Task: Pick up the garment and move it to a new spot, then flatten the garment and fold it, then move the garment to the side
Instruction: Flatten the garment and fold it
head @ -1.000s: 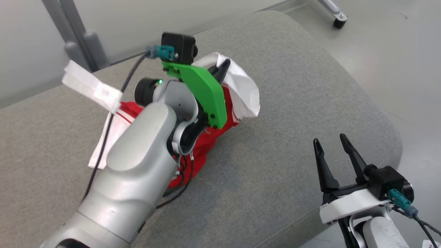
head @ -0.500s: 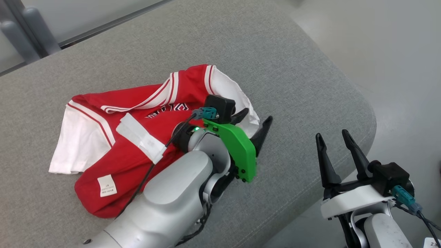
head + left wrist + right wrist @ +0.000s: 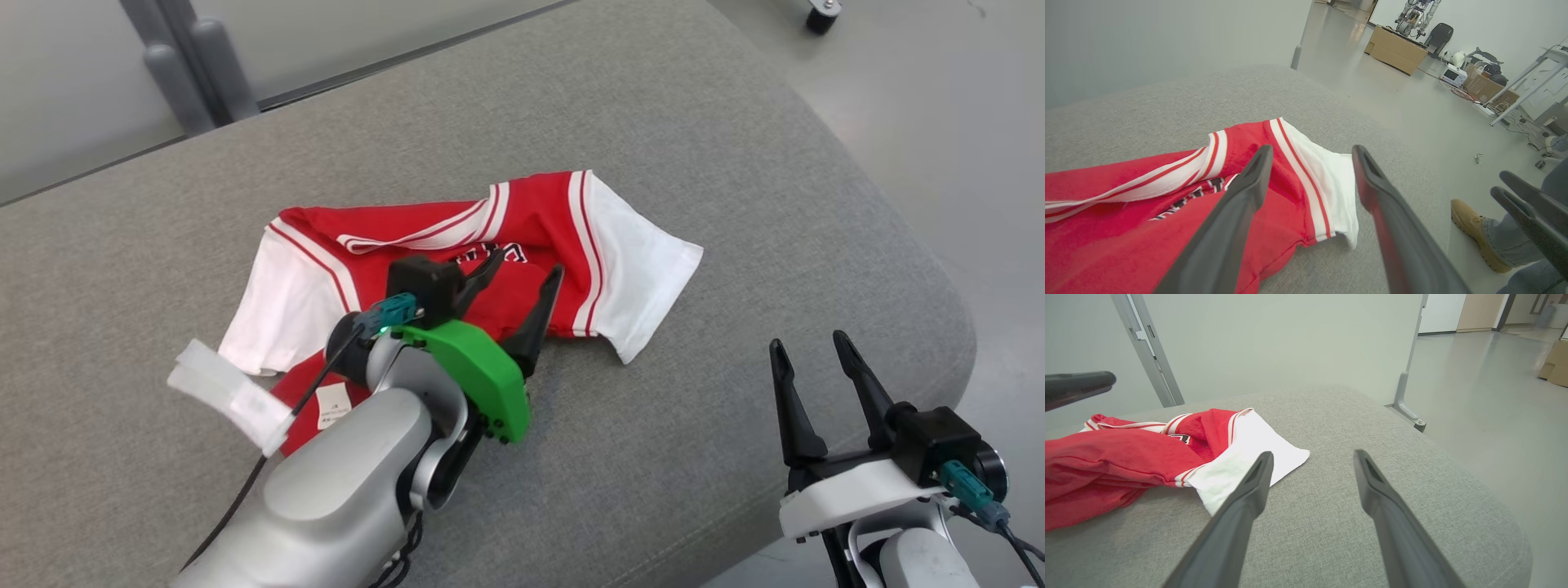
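Note:
The garment (image 3: 539, 220) is a red shirt with white sleeves and white stripes, lying loosely crumpled on the grey cushion (image 3: 735, 204). My left gripper (image 3: 529, 263) hovers over its near edge, open, with nothing between the fingers. In the left wrist view the garment (image 3: 1147, 196) lies under and beyond the spread left gripper (image 3: 1312, 150). My right gripper (image 3: 807, 340) stands open at the cushion's right front, apart from the cloth. In the right wrist view the right gripper (image 3: 1310, 454) is over bare cushion, with the white sleeve of the garment (image 3: 1249, 453) just left of it.
The cushion's rounded edge (image 3: 955, 327) drops to the floor on the right. Grey metal posts (image 3: 196, 73) stand behind it and a caster (image 3: 820, 16) sits at the far right. A person's tan shoe (image 3: 1474, 228) is on the floor beside the cushion.
My left gripper has opened and let go of the garment, which now lies spread on the cushion. The left arm has moved lower. The head camera has shifted.

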You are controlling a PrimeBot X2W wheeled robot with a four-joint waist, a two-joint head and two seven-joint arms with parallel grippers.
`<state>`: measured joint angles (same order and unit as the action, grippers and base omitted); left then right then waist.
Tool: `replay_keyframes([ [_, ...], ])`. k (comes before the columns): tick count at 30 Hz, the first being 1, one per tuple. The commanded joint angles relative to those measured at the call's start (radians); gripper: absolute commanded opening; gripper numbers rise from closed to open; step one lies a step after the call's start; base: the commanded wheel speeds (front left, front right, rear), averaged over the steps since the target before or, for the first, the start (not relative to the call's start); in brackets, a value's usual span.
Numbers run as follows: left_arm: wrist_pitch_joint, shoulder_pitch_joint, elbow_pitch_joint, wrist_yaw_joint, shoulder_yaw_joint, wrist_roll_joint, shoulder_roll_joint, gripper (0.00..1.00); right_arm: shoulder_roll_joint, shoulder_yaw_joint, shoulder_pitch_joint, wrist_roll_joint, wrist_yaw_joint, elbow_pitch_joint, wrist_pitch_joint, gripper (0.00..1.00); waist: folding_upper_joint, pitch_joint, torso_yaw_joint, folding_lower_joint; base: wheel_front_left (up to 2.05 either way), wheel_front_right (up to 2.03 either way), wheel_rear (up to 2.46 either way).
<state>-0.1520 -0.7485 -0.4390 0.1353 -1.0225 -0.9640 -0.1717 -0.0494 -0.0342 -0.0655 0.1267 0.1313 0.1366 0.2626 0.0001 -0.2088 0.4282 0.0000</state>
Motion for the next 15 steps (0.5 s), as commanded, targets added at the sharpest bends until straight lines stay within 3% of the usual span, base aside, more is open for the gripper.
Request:
replay_keyframes([
  [1,0.006,0.047,0.013,0.004,0.003,-0.014,-0.036,1.0,-0.002,0.009,0.022,-0.008,-0.001,-0.002,0.003,1.0,-0.0001,0.051,-0.077,0.0,0.0,0.0,0.0],
  [9,0.015,0.188,0.091,0.032,0.038,-0.057,-0.248,1.0,-0.002,0.018,0.054,-0.039,-0.001,-0.005,0.003,1.0,-0.0001,0.058,-0.161,0.0,0.0,0.0,0.0],
  [15,0.027,0.212,0.083,0.03,0.069,-0.085,-0.324,1.0,-0.002,0.015,0.04,-0.053,-0.001,-0.008,0.003,1.0,-0.0001,0.044,-0.192,0.0,0.0,0.0,0.0],
])
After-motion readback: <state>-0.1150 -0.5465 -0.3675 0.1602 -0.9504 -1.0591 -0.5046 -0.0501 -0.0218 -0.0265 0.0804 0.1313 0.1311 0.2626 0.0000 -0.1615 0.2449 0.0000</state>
